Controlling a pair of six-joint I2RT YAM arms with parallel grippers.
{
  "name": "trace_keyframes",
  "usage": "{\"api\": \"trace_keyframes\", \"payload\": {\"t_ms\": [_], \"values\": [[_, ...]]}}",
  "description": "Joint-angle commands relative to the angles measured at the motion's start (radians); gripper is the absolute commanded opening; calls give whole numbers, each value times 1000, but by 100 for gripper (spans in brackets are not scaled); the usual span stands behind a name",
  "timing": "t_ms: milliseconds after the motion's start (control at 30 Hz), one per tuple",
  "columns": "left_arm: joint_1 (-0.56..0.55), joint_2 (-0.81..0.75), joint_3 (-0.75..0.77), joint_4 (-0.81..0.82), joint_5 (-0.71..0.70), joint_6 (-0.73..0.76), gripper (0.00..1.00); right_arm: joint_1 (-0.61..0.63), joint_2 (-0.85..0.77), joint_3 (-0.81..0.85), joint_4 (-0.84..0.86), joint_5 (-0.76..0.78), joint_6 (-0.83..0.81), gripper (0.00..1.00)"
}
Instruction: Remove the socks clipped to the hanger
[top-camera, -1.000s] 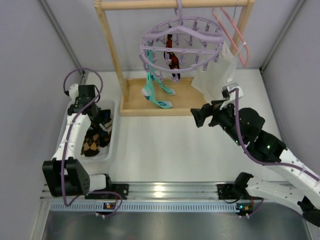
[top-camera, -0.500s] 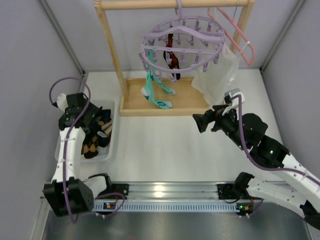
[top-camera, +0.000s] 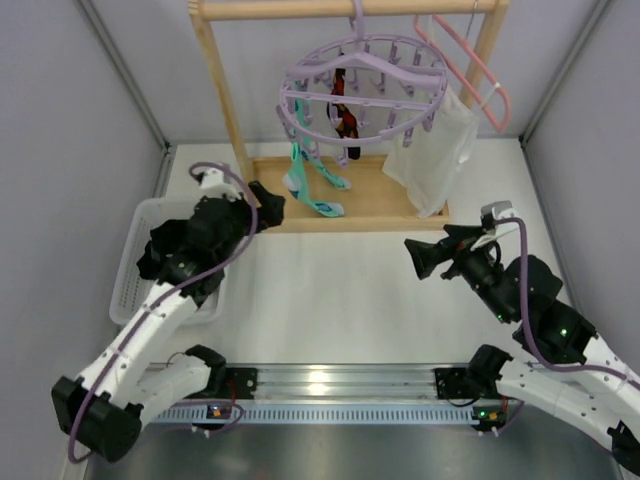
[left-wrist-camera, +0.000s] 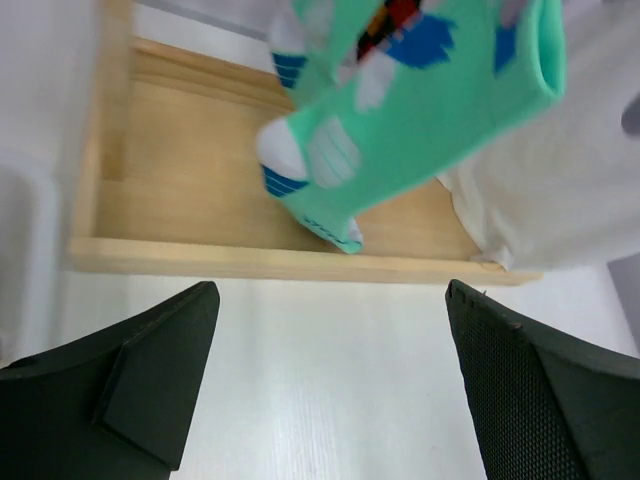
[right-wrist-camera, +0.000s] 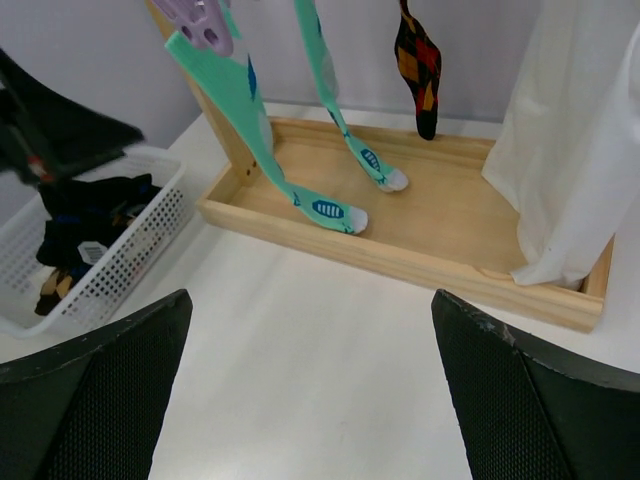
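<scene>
- My left claw (top-camera: 263, 203) is spread wide and empty, left of centre, near the wooden rack base (top-camera: 365, 212).
- My right claw (top-camera: 425, 258) is released and empty too, right of centre over the white surface (top-camera: 330, 300).
- Teal socks (top-camera: 308, 180) and a dark red-orange sock (top-camera: 345, 118) hang clipped to the hanger (top-camera: 380, 130), top centre.
</scene>
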Motion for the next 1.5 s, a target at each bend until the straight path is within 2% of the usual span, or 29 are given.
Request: {"api": "trace_keyframes", "payload": {"t_ms": [0, 33, 67, 133, 233, 400, 467, 600, 633, 700, 833, 867, 900, 933, 967, 1067, 1267, 1400, 1433, 1467], "values": [[-172, 108, -81, 406, -174, 129, 98, -11, -48, 14, 55, 21, 23, 99], [-240, 139, -90, 452, -206, 150, 98, -12, -61, 15, 48, 16, 25, 99], [-259, 218, -98, 493, -223, 184, 98, -12, -67, 15, 41, 2, 25, 99], [-266, 301, -92, 608, -285, 222, 98, -12, -79, 17, 35, -12, 28, 99], [-259, 463, -60, 728, -307, 301, 98, -11, -82, 9, 39, -62, 37, 99], [-251, 651, 40, 768, -450, 356, 98, -12, -55, 14, 31, -94, 34, 99], [-242, 687, 61, 770, -453, 358, 97, -11, -51, 11, 36, -105, 34, 99], [-237, 760, 106, 780, -511, 373, 83, -12, -44, 5, 50, -108, 29, 99], [-239, 768, 118, 780, -519, 382, 67, -12, -39, 5, 53, -108, 29, 99], [-239, 788, 126, 792, -537, 385, 53, -11, -33, 0, 61, -108, 29, 99], [-237, 811, 146, 809, -531, 411, 49, -12, -13, -11, 74, -110, 25, 99], [-237, 817, 149, 815, -534, 414, 38, -11, -10, -14, 82, -110, 25, 99], [-236, 826, 150, 820, -537, 416, 37, -11, -7, -17, 84, -111, 25, 99], [-234, 833, 152, 826, -533, 414, 37, -12, -2, -18, 87, -113, 25, 99], [-230, 836, 155, 826, -530, 410, 42, -12, 1, -18, 85, -116, 23, 100], [-217, 845, 147, 837, -527, 391, 71, -12, 2, -18, 85, -125, 19, 100], [-193, 879, 110, 898, -501, 362, 72, -12, -8, -28, 85, -133, 5, 99], [-168, 926, 101, 981, -445, 375, 53, -12, -15, -41, 88, -142, -4, 99], [-165, 934, 98, 999, -432, 388, 43, -12, -18, -45, 90, -145, -7, 99], [-164, 951, 98, 1016, -419, 394, 38, -11, -18, -48, 93, -148, -10, 99]]}}
